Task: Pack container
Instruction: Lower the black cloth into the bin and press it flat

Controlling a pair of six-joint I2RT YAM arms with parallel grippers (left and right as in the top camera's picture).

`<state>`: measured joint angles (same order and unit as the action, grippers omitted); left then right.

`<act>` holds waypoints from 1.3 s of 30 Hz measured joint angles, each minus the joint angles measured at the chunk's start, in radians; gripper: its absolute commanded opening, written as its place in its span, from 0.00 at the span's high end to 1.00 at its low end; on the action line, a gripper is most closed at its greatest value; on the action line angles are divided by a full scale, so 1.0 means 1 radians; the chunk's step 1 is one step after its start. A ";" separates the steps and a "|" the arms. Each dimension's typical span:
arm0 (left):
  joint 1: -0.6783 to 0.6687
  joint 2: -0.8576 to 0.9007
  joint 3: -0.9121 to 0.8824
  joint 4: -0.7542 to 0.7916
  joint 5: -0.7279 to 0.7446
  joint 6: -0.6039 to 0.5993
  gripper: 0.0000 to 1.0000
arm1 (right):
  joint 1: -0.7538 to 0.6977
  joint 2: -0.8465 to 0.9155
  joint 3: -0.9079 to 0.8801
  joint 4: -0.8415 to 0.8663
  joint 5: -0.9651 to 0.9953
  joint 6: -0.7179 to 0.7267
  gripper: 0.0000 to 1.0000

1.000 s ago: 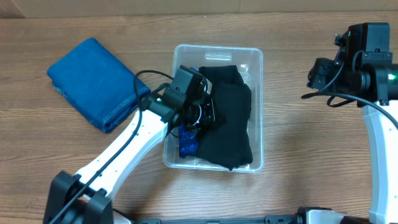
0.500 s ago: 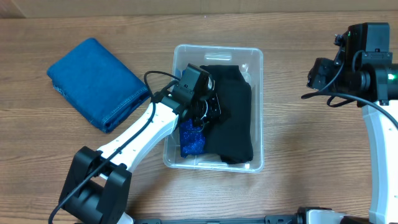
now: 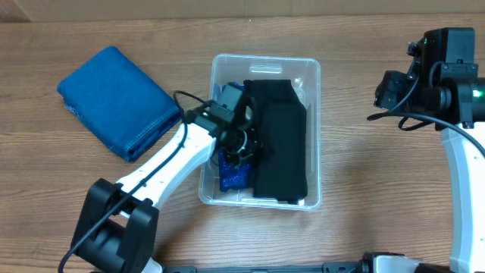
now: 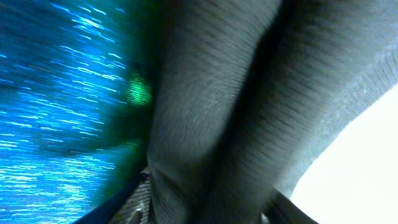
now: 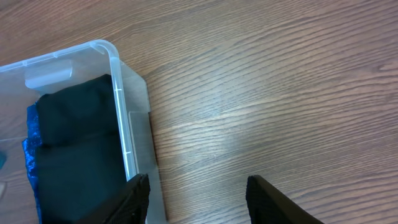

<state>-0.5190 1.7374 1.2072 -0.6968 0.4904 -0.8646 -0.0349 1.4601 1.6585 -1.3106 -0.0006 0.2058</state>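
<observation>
- Overhead view: the left gripper (image 3: pixel 246 142) is down inside the container (image 3: pixel 314 155), over the left half of it, at the border between a black folded cloth (image 3: pixel 282 148) and a blue glittering fabric (image 3: pixel 232 176).
- Its fingers are hidden under the wrist. The left wrist view is filled mostly with blurred black cloth (image 4: pixel 217 112) and blue glitter (image 4: pixel 56 93), very close to the lens, so I cannot tell whether this gripper is closed or spread.
- From the wrist, the white left arm (image 3: pixel 163 171) runs toward 7 o'clock, crosses the left wall of the container and reaches its dark base at the bottom edge.
- The container stands near the middle of the wooden table (image 3: pixel 364 182). The black cloth fills its right part and the blue fabric lies along its left wall.
- The right gripper (image 5: pixel 199 205) has its two dark fingers (image 5: pixel 134 198) spread apart with only bare table between them.
- In the overhead view the right gripper (image 3: pixel 386 91) hangs at 2 o'clock from the container, well apart from it. Its arm goes down along the right edge.
- A folded blue towel (image 3: pixel 114 102) lies on the table at 10 o'clock from the container, close to it.
</observation>
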 measured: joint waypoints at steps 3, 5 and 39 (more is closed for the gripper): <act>0.042 0.000 0.000 -0.037 -0.063 0.035 0.52 | 0.000 0.000 0.000 0.000 0.000 0.000 0.46; 0.046 0.000 0.016 -0.042 -0.099 0.065 0.51 | 0.000 0.000 0.000 0.001 0.000 0.000 0.46; -0.192 0.269 0.407 -0.319 -0.440 0.581 0.96 | 0.000 0.006 0.000 -0.007 0.000 0.000 0.46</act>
<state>-0.7113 2.0064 1.6138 -1.0161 0.0502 -0.2840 -0.0349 1.4666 1.6585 -1.3174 -0.0006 0.2054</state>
